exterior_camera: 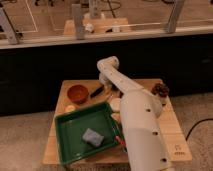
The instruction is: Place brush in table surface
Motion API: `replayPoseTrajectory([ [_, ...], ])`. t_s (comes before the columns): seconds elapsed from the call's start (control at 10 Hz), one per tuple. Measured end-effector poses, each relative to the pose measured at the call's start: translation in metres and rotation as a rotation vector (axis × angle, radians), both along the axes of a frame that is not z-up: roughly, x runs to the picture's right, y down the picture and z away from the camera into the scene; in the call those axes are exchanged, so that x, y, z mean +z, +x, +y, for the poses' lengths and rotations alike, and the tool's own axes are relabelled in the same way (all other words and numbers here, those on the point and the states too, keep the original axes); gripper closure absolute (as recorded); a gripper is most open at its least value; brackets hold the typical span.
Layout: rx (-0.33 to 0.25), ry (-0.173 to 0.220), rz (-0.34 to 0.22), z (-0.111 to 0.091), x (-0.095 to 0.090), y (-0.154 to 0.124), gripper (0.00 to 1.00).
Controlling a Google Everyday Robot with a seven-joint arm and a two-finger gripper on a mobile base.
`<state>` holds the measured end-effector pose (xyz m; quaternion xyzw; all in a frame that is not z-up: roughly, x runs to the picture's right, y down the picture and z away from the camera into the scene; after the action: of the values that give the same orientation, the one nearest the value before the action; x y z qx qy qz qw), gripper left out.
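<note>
Camera view: the brush [97, 92], black handle slanting, sits at the far middle of the tan wooden counter [173, 123], just right of an orange bowl [78, 93]. The gripper [106, 86] hangs right beside the brush, at the end of a white arm [135, 112] stretching from the near right. Whether the jaws are spread, closed or pinching the brush cannot be told. A green tray [67, 135] at the near left holds a grey sponge [92, 137]. A dark pine cone [161, 90] stands at the far right, well apart from the brush.
</note>
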<state>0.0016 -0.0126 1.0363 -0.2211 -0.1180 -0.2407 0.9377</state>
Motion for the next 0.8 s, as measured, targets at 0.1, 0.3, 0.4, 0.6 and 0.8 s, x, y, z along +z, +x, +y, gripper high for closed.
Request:
replayPoseTrajectory([
  [0.1,0.0,0.0,0.0,0.0001,0.0,0.0002,0.41],
  [0.3,-0.001,-0.001,0.0,0.0005,-0.0005,0.0007,0.46],
  [0.4,-0.001,-0.002,0.0,0.0007,-0.0008,0.0009,0.55],
  [0.6,-0.002,-0.002,0.001,0.0005,-0.0013,0.0015,0.75],
  [0.8,-0.002,-0.003,0.003,0.0011,-0.0009,0.0026,0.96],
])
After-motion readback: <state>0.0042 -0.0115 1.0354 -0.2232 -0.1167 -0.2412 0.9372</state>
